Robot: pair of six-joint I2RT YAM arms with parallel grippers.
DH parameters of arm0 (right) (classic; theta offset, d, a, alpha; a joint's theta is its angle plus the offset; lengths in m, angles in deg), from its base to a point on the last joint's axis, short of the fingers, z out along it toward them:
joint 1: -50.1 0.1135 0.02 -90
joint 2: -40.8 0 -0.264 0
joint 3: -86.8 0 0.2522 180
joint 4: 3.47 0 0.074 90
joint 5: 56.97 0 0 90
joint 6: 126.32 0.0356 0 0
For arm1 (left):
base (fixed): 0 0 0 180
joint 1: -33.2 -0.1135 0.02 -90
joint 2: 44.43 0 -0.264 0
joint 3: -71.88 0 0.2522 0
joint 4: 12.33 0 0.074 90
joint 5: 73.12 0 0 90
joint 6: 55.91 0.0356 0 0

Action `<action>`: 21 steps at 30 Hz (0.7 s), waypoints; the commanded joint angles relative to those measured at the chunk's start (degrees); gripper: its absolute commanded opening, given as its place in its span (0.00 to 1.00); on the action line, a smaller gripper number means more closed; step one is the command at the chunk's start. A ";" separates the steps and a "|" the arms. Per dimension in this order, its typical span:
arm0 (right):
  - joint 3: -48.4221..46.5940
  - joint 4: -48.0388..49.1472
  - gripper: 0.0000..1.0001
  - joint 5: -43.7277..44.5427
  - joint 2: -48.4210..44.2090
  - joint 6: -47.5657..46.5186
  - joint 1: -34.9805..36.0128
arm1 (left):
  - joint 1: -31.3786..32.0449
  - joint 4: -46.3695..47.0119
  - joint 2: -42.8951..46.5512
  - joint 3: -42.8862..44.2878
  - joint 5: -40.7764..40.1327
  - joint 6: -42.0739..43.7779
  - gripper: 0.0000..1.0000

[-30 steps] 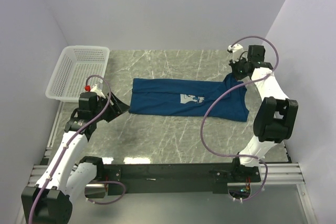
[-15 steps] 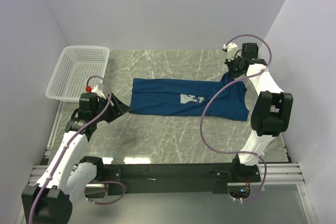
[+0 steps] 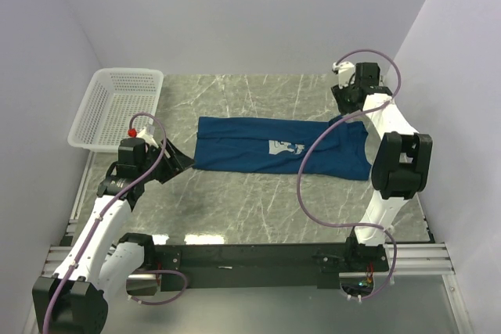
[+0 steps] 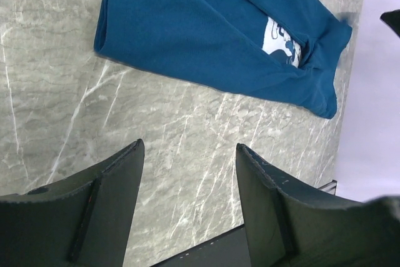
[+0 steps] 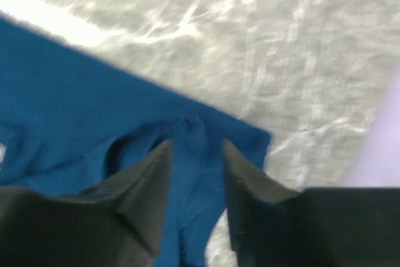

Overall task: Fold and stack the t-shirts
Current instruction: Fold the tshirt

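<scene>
Blue cloth lay stretched across the middle of the grey marbled table (image 3: pixel 235 209). It was one t-shirt (image 3: pixel 243 145), spread flat as a long band running left to right, with its pale print (image 3: pixel 286 147) facing up a little right of centre. From the left wrist camera the t-shirt (image 4: pixel 187 23) showed overlapping layers, and a fold of cloth covered one edge of the print (image 4: pixel 279 37). The right end was wider and more rumpled than the left, and its far corner rose to a small peak.

At the left end the left gripper (image 3: pixel 178 160) hung well above bare stone just beside the shirt's near corner, apart from it. Its fingers (image 4: pixel 106 198) stood wide apart in its own camera, the left gripper (image 4: pixel 190 149) having nothing between them but table.

Over the far right corner the right gripper (image 3: pixel 346 101) hung above the table at the shirt's edge. Its camera was blurred, but the right gripper (image 5: pixel 195 145) had its two fingers (image 5: pixel 147 186) parted by a modest gap, with the t-shirt (image 5: pixel 75 110) lying below them and nothing pinched.

A purple cable (image 3: pixel 307 174) looped from the right arm across the shirt's right part in the overhead view. A white mesh basket (image 3: pixel 98 119) stood at the far left corner, well apart from the shirt.
</scene>
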 commanded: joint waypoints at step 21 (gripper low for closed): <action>13.71 -1.85 0.48 -22.17 -1.83 32.10 -8.82 | -0.02 2.13 2.77 -0.64 4.47 0.51 0.66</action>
